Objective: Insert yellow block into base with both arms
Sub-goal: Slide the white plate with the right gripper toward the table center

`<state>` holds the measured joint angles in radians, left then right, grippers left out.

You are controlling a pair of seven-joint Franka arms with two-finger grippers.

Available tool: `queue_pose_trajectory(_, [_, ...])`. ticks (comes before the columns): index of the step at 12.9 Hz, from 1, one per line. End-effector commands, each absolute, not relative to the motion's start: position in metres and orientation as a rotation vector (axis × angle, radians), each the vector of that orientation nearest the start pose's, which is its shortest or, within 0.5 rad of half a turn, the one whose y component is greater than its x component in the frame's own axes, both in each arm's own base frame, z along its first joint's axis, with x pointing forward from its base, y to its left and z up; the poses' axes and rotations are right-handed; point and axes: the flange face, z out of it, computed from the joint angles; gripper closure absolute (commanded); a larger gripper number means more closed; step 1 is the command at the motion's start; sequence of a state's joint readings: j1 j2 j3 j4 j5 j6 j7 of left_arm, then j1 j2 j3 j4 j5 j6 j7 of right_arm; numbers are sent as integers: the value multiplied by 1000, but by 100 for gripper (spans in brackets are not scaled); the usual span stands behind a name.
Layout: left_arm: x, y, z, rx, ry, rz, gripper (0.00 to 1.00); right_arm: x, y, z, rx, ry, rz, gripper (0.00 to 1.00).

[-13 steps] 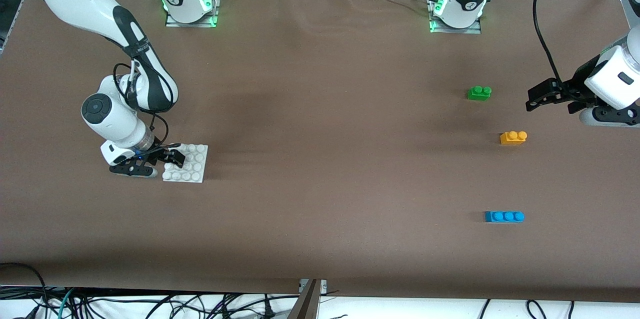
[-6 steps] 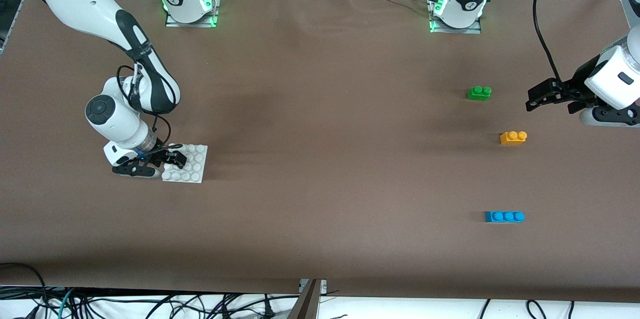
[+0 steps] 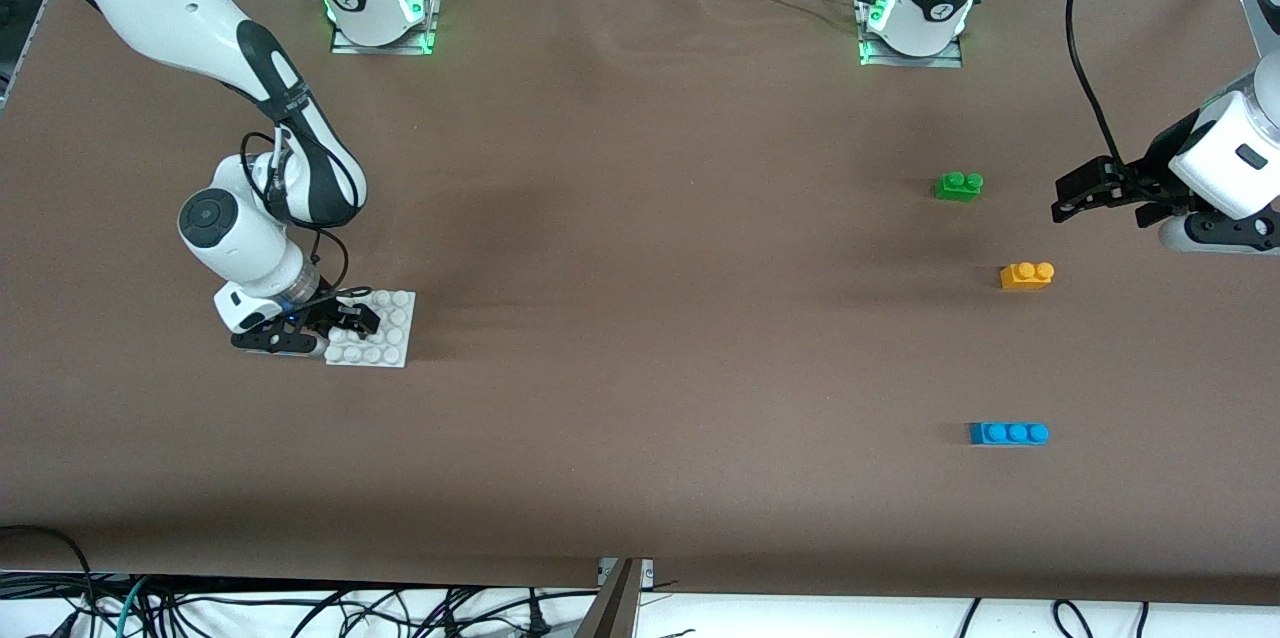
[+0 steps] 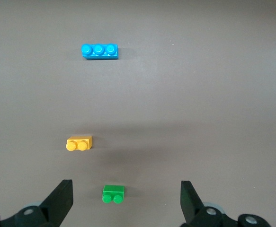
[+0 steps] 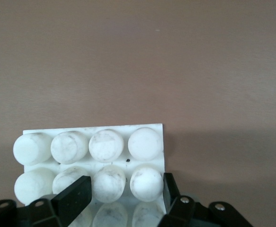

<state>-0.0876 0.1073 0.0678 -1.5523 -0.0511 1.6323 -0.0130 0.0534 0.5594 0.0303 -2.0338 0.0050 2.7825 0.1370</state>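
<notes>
My right end effector (image 3: 345, 323) straddles the flat white studded plastic base (image 3: 385, 328) at lower left, now clamped on it. Left end effector (image 4: 126, 198) waits open; small orange-yellow plastic block (image 3: 1026, 275) lies mid-right on the surface.

My right gripper (image 3: 345, 318) covered part of the base (image 3: 392, 343), and in the right wrist view the picture's edge cut off the base's nearest studs. My left arm (image 3: 1225, 173) ran off the front view's edge. In the left wrist view my fingers (image 4: 62, 198) were cropped.
</notes>
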Motion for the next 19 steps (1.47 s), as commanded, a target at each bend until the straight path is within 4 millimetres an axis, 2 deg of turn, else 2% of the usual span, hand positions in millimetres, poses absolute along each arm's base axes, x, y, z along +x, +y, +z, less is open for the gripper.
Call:
queue_pose_trajectory(1, [593,-18,583,-3182,35,46,0,609,81,177,-3069,47,-322,29])
queue_pose_trajectory(3, [593,-19,583,-3182,38,46,0,608,106,176,-3057,66,-329,29])
queue_pose_trajectory(6, [593,-18,583,-3182,35,46,0,607,158,166,-3035,101,-327,29])
queue_pose_trajectory(8, [593,-18,583,-3182,35,46,0,608,201,163,-3022,75,-339,29])
queue_pose_trajectory(10, [593,-18,582,-3182,35,49,0,606,242,156,-3002,122,-336,29])
queue_pose_trajectory(13, [593,-18,583,-3182,35,46,0,609,294,147,-3001,152,-357,29])
queue_pose_trajectory(16, [593,-18,582,-3182,35,49,0,609,350,158,-3017,200,-333,29])
queue_pose_trajectory(19, [593,-18,583,-3182,35,49,0,597,412,175,-3011,198,-308,29])
